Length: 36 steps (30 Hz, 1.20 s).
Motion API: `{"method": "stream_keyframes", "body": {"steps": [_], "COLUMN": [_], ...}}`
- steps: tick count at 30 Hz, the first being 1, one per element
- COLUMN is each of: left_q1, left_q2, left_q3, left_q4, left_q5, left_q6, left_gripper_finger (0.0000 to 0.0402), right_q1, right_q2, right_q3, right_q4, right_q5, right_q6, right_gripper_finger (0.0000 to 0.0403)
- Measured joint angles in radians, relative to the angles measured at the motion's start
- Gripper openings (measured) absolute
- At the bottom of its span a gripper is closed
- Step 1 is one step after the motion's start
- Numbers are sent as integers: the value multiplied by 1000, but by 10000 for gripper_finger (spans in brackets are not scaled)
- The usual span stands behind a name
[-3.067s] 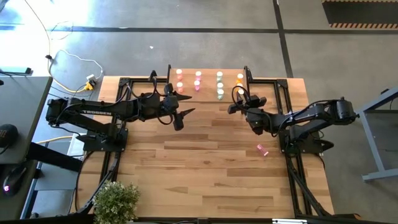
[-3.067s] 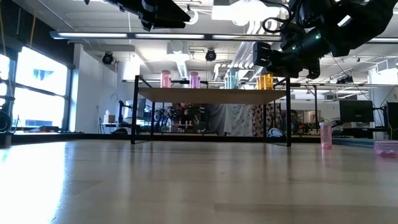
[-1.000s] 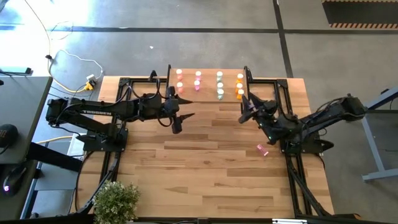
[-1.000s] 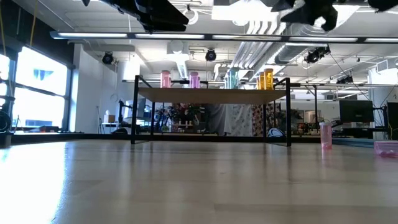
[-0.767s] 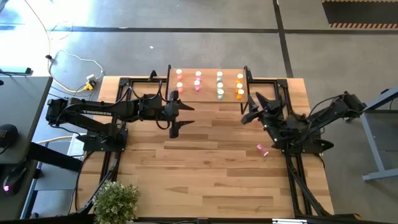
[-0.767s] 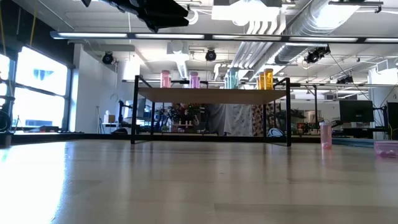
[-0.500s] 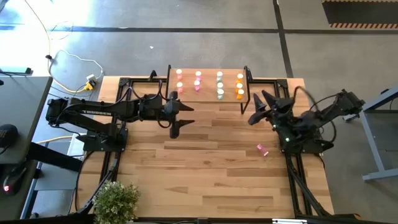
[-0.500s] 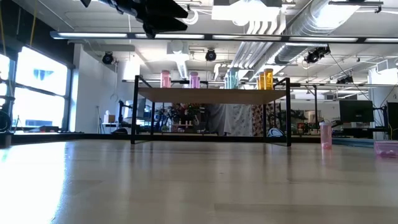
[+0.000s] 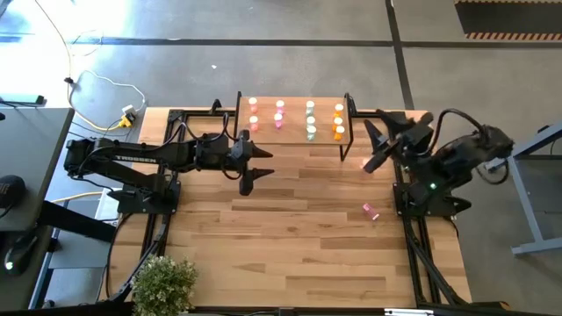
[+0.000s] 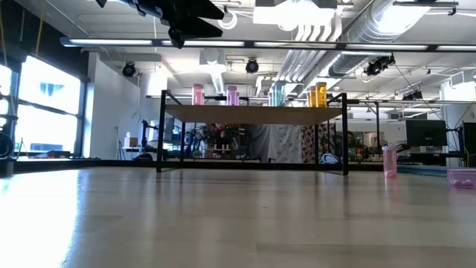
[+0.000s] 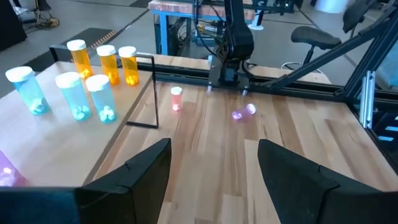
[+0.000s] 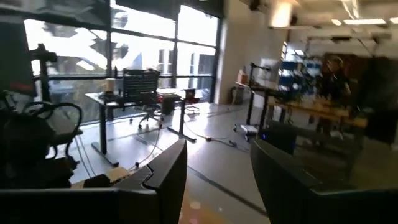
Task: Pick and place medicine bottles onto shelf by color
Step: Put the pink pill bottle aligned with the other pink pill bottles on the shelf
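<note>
The shelf (image 9: 294, 128) stands at the table's far edge. On it are medicine bottles in rows: pink (image 9: 254, 122), teal (image 9: 310, 132) and orange (image 9: 339, 132). The left wrist view shows the orange ones (image 11: 102, 61) and the teal ones (image 11: 73, 95). Two pink bottles are on the table at the right: one upright (image 11: 176, 98), one on its side (image 11: 244, 113). My left gripper (image 9: 256, 168) hovers open just in front of the shelf. My right gripper (image 9: 370, 145) is raised high beside the shelf's right end, open, with nothing between its fingers.
A potted plant (image 9: 162, 285) sits at the table's near left corner. Black frame rails (image 9: 413, 237) run along both sides of the table. Bare wood lies between the shelf and the near edge.
My right gripper has risen well above the table, swung toward the far right corner and rolled about its own axis. It has left the low view. My left gripper has rolled at the wrist and stayed in place. No bottle has moved.
</note>
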Motion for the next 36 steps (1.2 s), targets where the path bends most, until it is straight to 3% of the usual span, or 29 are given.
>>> {"method": "stream_keyframes", "body": {"steps": [8, 17, 29, 36], "left_q1": [0, 0, 0, 0], "left_q2": [0, 0, 0, 0], "left_q3": [0, 0, 0, 0], "left_q4": [3, 3, 3, 3], "left_q5": [0, 0, 0, 0], "left_q6": [-42, -95, -93, -92], "left_gripper_finger": [229, 229, 229, 229], "right_q1": [-65, -262, -459, -581], "right_q2": [0, 12, 29, 32], "right_q3": [297, 541, 566, 497], "right_q4": [-574, -1261, -1917, -1958], "right_q5": [-340, -564, -760, -833], "right_q6": [54, 497, 1174, 1438], "right_gripper_finger": [169, 169, 169, 169]}}
